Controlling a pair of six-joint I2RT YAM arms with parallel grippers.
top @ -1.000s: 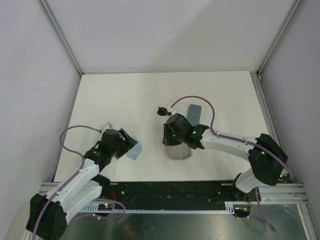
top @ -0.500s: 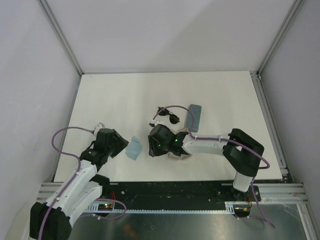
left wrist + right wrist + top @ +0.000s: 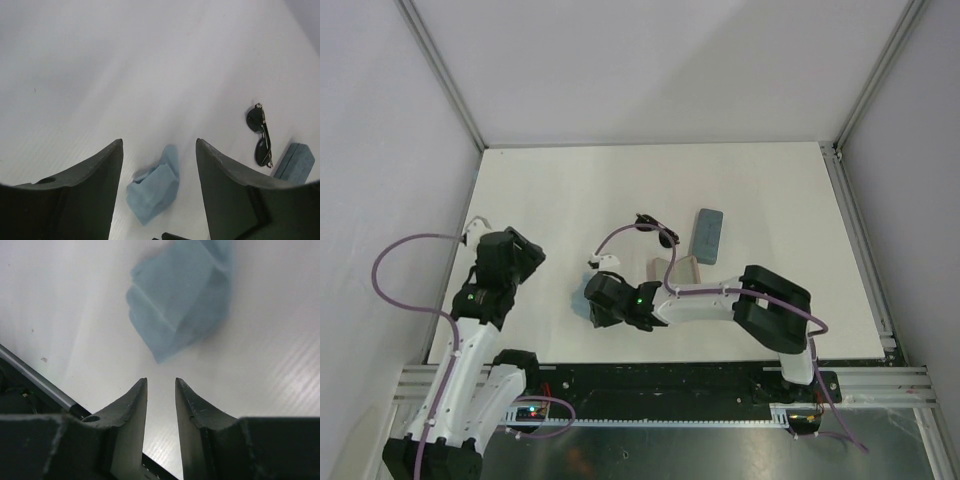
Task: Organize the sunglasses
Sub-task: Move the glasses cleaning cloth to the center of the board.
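The black wire-framed sunglasses (image 3: pixel 655 230) lie folded mid-table, also seen in the left wrist view as sunglasses (image 3: pixel 261 135) at the right. My right gripper (image 3: pixel 592 305) reaches far left, low beside a crumpled light-blue cloth (image 3: pixel 580 302). In its wrist view the right gripper (image 3: pixel 161 381) stands open by a narrow gap with nothing in it, the cloth (image 3: pixel 180 295) just beyond the tips. My left gripper (image 3: pixel 525 258) is off to the left. It shows wide open in its own view, where the left gripper (image 3: pixel 158 142) is empty, with the cloth (image 3: pixel 155 185) on the table ahead.
A blue-grey case (image 3: pixel 708 235) lies right of the sunglasses, and shows as the case (image 3: pixel 295 160) in the left wrist view. A pink case (image 3: pixel 675 268) sits behind the right forearm. The table's near edge and black rail (image 3: pixel 35 385) run close to the right gripper.
The right arm swung left, from over the pink case to the cloth. The left arm drew back left and away from the cloth, which stayed put.
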